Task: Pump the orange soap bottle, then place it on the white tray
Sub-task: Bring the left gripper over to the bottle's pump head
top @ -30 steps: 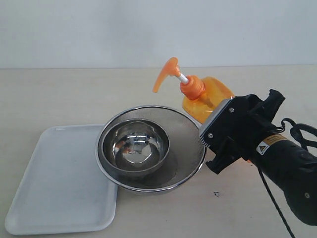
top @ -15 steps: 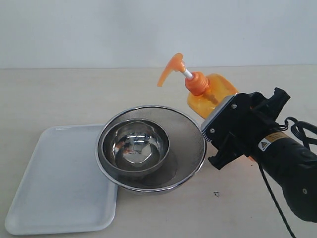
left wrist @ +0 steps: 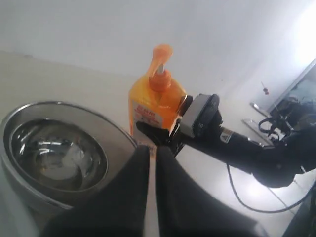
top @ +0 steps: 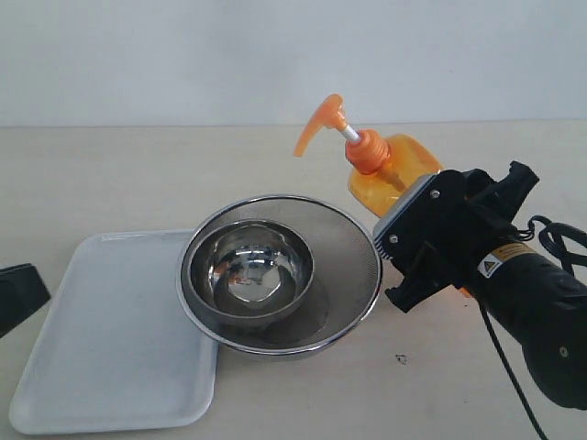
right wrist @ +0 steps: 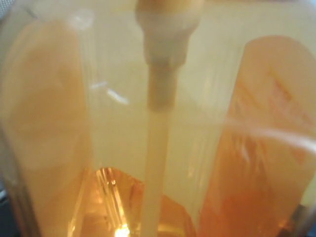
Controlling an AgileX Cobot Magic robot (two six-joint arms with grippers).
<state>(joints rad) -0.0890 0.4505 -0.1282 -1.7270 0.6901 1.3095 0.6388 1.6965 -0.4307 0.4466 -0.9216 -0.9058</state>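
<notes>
The orange soap bottle [top: 396, 176] leans with its pump spout [top: 318, 121] pointing left, above the strainer's far rim. My right gripper [top: 417, 220] is shut on its lower body and hides its base. The bottle [right wrist: 98, 123] fills the right wrist view, with its white tube [right wrist: 158, 148] down the middle and no fingers showing. The white tray [top: 101, 348] lies flat at the front left. My left gripper [left wrist: 152, 150] is shut and empty. It faces the bottle's [left wrist: 155, 106] labelled side from across the strainer. In the exterior view only a black part of it [top: 18, 298] shows at the left edge.
A round steel mesh strainer [top: 353, 247] holding a steel bowl [top: 248, 266] stands between tray and bottle, overlapping the tray's right edge. The right arm's black body and cable [top: 541, 302] fill the front right. A pale wall runs behind the table.
The bottle has shifted a little right and up with the right gripper and stands slightly more upright. The left gripper has come into the exterior view at the left edge.
</notes>
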